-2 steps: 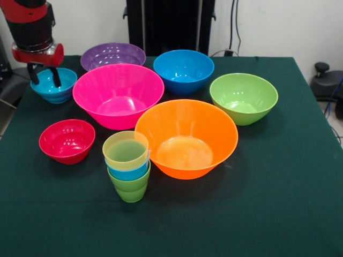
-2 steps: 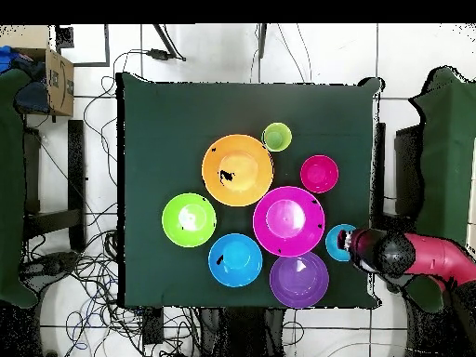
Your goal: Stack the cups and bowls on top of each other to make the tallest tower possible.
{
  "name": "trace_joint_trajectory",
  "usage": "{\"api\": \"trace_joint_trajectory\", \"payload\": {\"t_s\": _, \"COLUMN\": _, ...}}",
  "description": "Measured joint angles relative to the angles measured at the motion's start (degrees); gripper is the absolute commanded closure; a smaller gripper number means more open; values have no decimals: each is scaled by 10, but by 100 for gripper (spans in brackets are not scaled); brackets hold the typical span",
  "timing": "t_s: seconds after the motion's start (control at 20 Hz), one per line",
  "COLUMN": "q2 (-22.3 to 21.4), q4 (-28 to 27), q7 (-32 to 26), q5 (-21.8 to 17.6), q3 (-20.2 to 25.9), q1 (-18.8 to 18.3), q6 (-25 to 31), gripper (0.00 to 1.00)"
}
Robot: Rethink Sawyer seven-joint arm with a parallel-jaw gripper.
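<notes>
The tower (image 1: 127, 166) stands at the table's front: a green cup (image 1: 130, 188) lowest, a blue cup (image 1: 128, 173) in it, a yellow cup (image 1: 126, 150) on top; from above it shows as one ring (image 2: 276, 137). Around it sit separate bowls: orange (image 1: 186, 137), pink (image 1: 118, 95), purple (image 1: 112, 55), blue (image 1: 184, 69), green (image 1: 244, 97), red (image 1: 67, 140) and teal (image 1: 59, 92). My gripper (image 1: 44, 77) hangs open at the far left over the teal bowl (image 2: 335, 244), fingers spread less than its width, tips at rim height.
The green cloth table (image 1: 278, 214) ends close to the left of the teal bowl. In the overhead view a cardboard box (image 2: 58, 81) and cables lie on the floor beside the table. A black device (image 1: 321, 69) stands off the right edge.
</notes>
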Motion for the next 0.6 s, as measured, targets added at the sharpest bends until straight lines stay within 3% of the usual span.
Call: {"api": "trace_joint_trajectory", "payload": {"t_s": 0.6, "q2": -7, "q4": 0, "q7": -21, "q5": 0, "q3": 0, "q1": -17, "q6": 0, "gripper": 0}}
